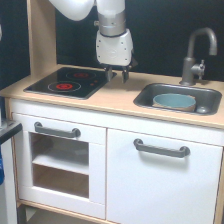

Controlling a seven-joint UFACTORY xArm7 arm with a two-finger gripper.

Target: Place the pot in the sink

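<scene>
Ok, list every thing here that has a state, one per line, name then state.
pot: upright, sitting inside the sink
sink: holds the pot, no water visible
faucet: no water running
gripper: open, empty, above the counter between stovetop and sink
stovetop: nothing on it
cabinet door: closed

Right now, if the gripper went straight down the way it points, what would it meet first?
Most likely the bare light wooden countertop between the black stovetop and the dark grey sink; the white gripper points down there, though depth is unclear.
</scene>
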